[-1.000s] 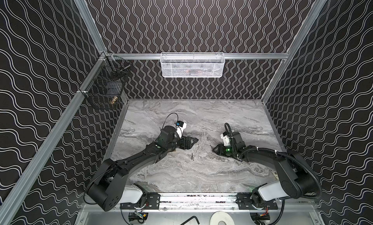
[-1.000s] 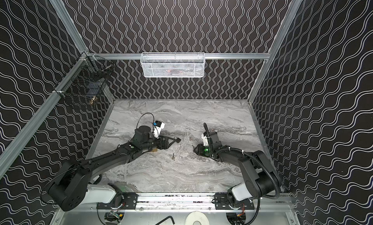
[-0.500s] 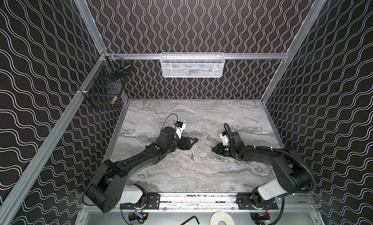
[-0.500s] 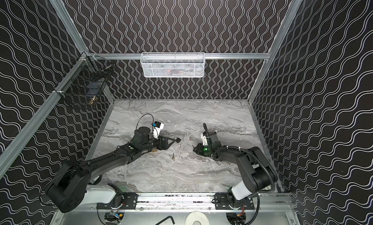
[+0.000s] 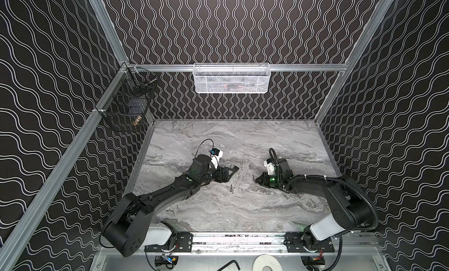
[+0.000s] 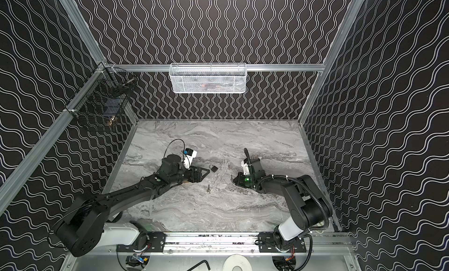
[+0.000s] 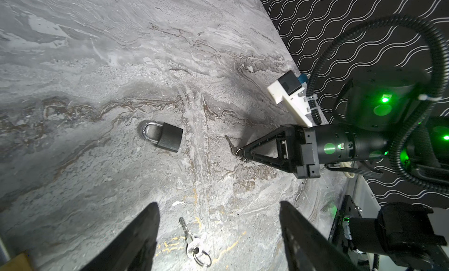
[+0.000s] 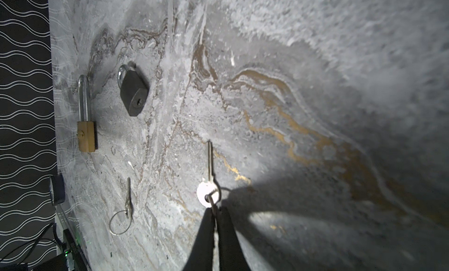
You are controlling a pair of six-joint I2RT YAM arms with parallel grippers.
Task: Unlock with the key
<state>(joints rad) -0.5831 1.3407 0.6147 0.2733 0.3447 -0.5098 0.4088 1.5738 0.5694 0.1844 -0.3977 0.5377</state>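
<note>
- Right gripper (image 8: 215, 210) pinched the ring (image 8: 211, 202) of the key (image 8: 209, 160): silver, round-headed, slim-bladed.
- In a top view, key sat at four o'clock from the black padlock (image 6: 213, 169).
- Left gripper (image 7: 218, 204) fingers stood spread.

L arm (image 5: 167, 195): stretched low & fwd from its base at front left, forearm angled toward the middle, wrist approx level. L jaws stand wide apart w/ nothing btwn them, tips pointing toward the R arm (image 5: 313, 184). R arm: elbow bent up near its base at front right, forearm running low toward the middle, wrist tipped down so the tips sit right at the tabletop (image 5: 243, 209). R jaws are pressed together on the ring (image 8: 213, 205) of a key (image 8: 209, 165). In the L wrist view they form one closed point.
</note>
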